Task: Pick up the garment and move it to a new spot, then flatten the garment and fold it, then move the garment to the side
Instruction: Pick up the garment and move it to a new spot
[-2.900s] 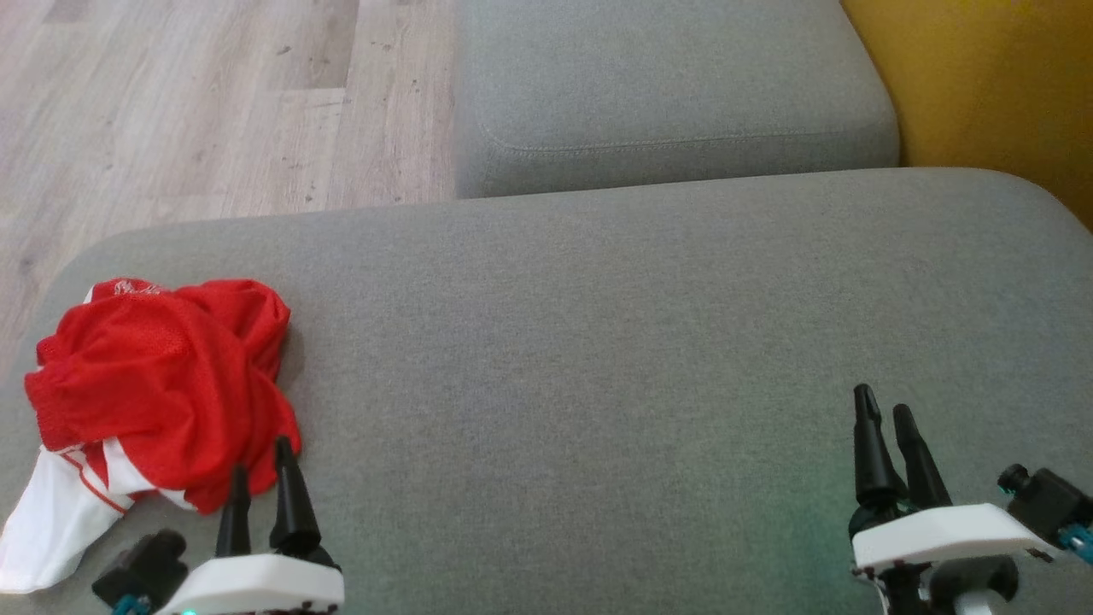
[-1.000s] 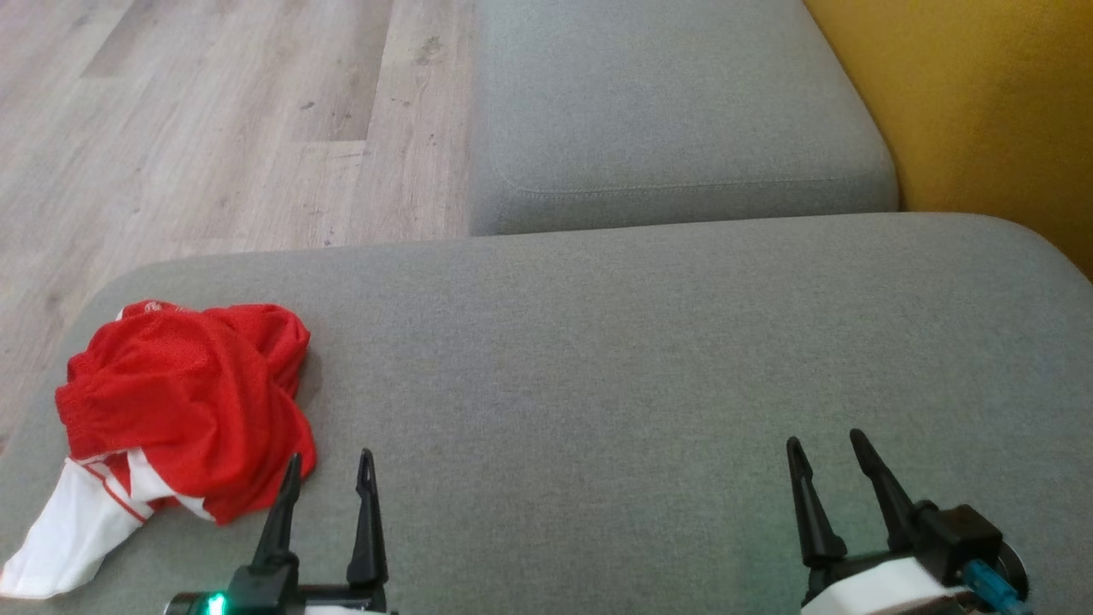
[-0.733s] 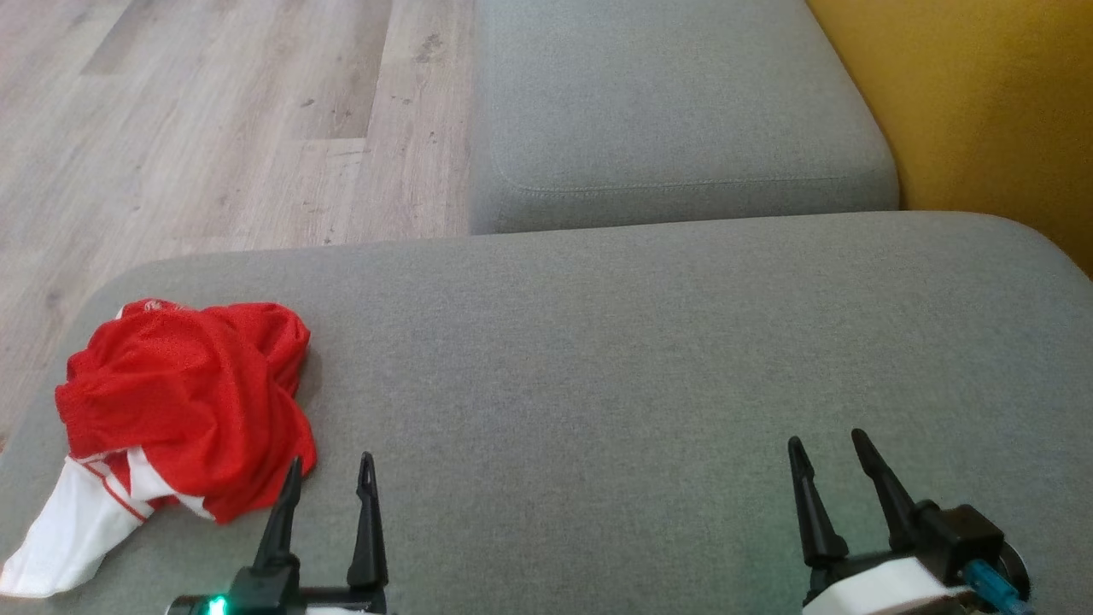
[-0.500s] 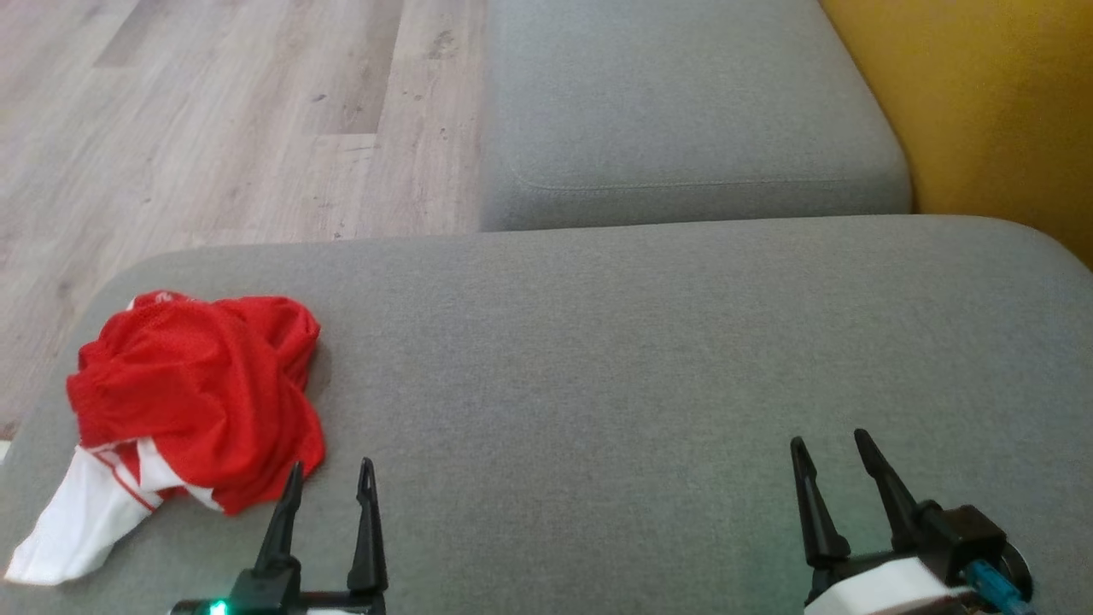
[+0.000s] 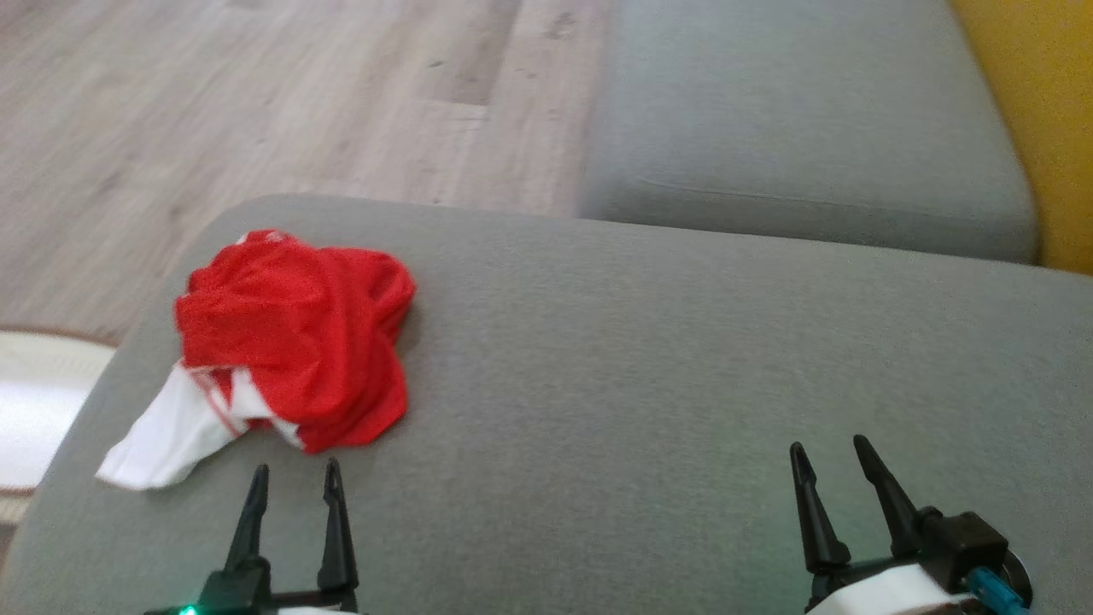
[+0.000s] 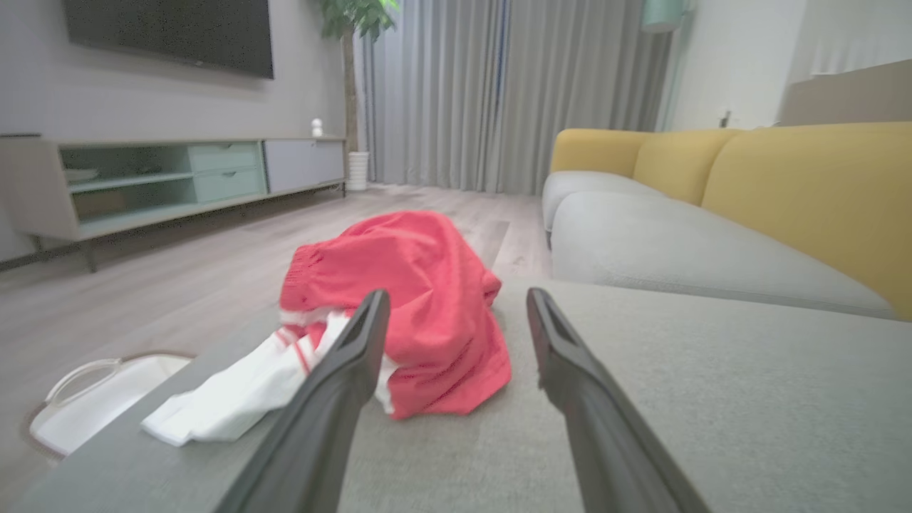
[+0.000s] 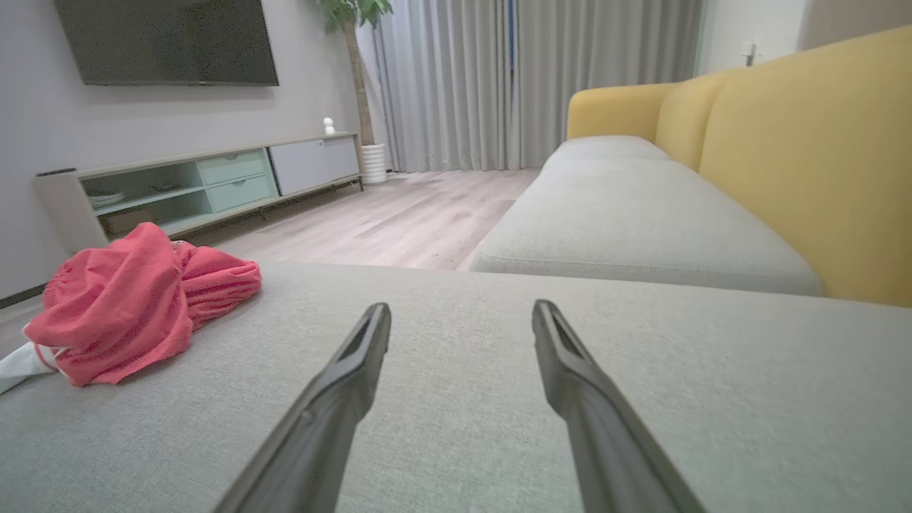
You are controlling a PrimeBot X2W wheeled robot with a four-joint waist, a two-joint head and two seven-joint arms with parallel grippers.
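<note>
So your garment (image 5: pixel 299 337) is a crumpled red heap sitting on the left end of the big grey sofa cushion (image 5: pixel 649 359), towards its far-left corner. Its long axis runs diagonally: the bunched red mesh is at the far-right end, and a white panel with red stripes trails out flat to the near left, pointing at the cushion's left edge.

Around it you've got wooden floor (image 5: pixel 256 94) past the far edge, a second grey seat cushion (image 5: pixel 794 128) at the far right, and the yellow backrest (image 5: pixel 1050 128) along the right. Down on the floor to the left is a white tray-like thing (image 6: pixel 92 399), partly cut off, so I can't tell what it is.

Your left pincer (image 5: pixel 295 465) sits low at the near edge with its fingers pointing away from you, straight at the red lump. It's spread wide and empty, tips just short of the cloth, with bare grey fabric between them and the hem. Your right pincer (image 5: pixel 828 442) is well apart on the right, over plain cushion, angled slightly left, also wide open and empty.
</note>
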